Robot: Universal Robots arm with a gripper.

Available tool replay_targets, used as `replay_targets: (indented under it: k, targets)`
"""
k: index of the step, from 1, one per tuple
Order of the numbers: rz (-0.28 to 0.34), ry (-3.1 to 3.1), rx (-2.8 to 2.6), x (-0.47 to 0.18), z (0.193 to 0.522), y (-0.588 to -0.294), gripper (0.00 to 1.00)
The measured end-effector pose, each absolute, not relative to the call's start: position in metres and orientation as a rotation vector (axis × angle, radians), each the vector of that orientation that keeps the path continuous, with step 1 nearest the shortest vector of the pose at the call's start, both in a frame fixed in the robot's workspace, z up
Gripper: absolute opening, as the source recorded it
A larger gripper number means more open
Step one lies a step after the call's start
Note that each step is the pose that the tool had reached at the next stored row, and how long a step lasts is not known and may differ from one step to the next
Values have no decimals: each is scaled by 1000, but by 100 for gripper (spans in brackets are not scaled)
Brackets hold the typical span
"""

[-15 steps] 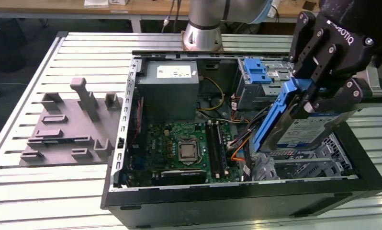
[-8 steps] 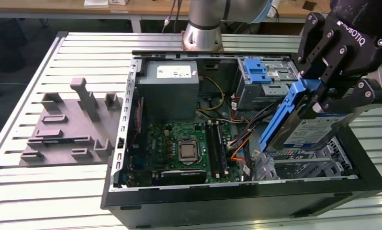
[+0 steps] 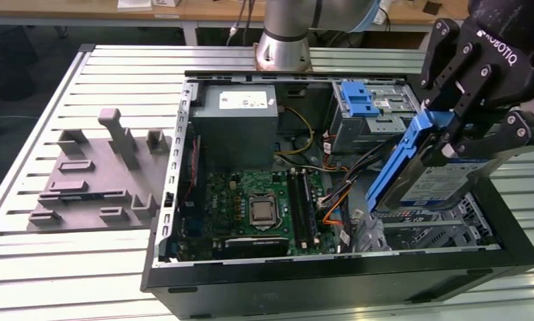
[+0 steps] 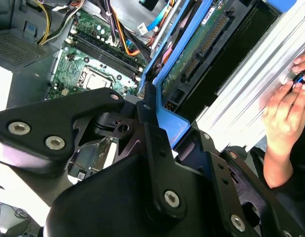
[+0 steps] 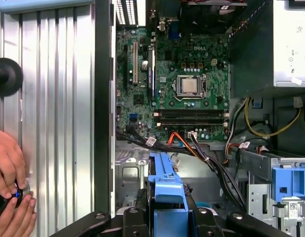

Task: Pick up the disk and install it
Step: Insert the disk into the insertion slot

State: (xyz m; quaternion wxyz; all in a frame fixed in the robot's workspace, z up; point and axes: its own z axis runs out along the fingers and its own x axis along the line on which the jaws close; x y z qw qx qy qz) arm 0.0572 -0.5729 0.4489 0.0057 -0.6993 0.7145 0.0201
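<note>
In the exterior view the gripper [image 3: 448, 142] has its fingers clamped tight on the disk [image 3: 430, 182]. It holds it by the blue frame, tilted on edge just above the drive bay at the exterior view's right of the open computer case [image 3: 338, 284], so it's not seated yet. The motherboard [image 3: 259, 208] sits in the middle of the case. In the second wrist view the black fingers [image 4: 148, 101] pinch the blue edge, you can see the disk's green underside [image 4: 192, 64], and a person's hand [image 4: 282, 114] rests on the slatted table [image 4: 246, 86]. In the first wrist view the gripper [image 5: 167, 210] grips the frame over the case floor, with the motherboard [image 5: 182, 84] beyond it.
</note>
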Motion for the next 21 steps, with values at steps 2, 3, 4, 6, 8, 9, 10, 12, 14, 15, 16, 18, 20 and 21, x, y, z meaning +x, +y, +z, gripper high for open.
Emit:
replay_targets:
  k: [2,3,4,6,8,9,10,12,14,15,16,18,20,21]
  targets:
    - [63,2237,-2189,60,448,-573,36]
    - [63,2237,-2189,61,448,-573,36]
    - [63,2237,-2189,62,448,-573,36]
    - [63,2237,-2189,64,447,-573,36]
    - [63,2237,-2189,67,446,-573,36]
    - [63,2237,-2189,68,446,-573,36]
    - [63,2237,-2189,68,446,-573,36]
    - [63,2236,-2189,70,445,-573,36]
    - [63,2237,-2189,71,444,-573,36]
    - [63,2237,-2189,71,444,-573,36]
    - [63,2237,-2189,71,443,-573,36]
    - [63,2237,-2189,72,442,-573,36]
    - [63,2237,-2189,72,441,-573,36]
    - [63,2237,-2189,72,441,-573,36]
